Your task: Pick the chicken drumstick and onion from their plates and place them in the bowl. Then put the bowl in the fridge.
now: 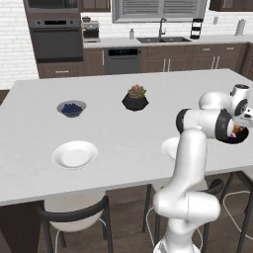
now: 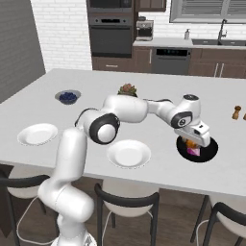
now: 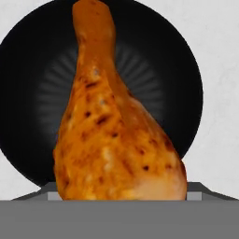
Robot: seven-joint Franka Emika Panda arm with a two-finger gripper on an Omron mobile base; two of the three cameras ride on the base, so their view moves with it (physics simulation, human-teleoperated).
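On the far left of the broad pale grey table [image 2: 144, 84], in the right base view, a plain white round shallow plate [image 2: 37, 134] sat bare near the front edge, with a small grey bowl of dark blue berries [image 2: 67, 97] farther back. Toward the middle, a black faceted plant pot holding a reddish-green succulent [image 2: 127, 89] stood behind the white arm, and a second plain white round plate [image 2: 129, 153] lay bare near the front edge. Farther right, the end effector [image 2: 198, 140] hung low over a plain round black bowl [image 2: 206, 151] that rested on the table near its front edge. The small orange-brown roasted chicken drumstick [image 3: 112, 130] loomed close in the hand view, plump end nearest the camera and narrow end pointing away across the dark ribbed floor of the bowl. The jaws stood wide, gripping the drumstick between them. A pinkish-purple patch, apparently the onion [image 2: 194, 151], showed in the bowl under the hand, beside a bit of orange. At the far right, a small brown pepper mill [image 2: 236, 112] stood upright, well apart from the bowl.
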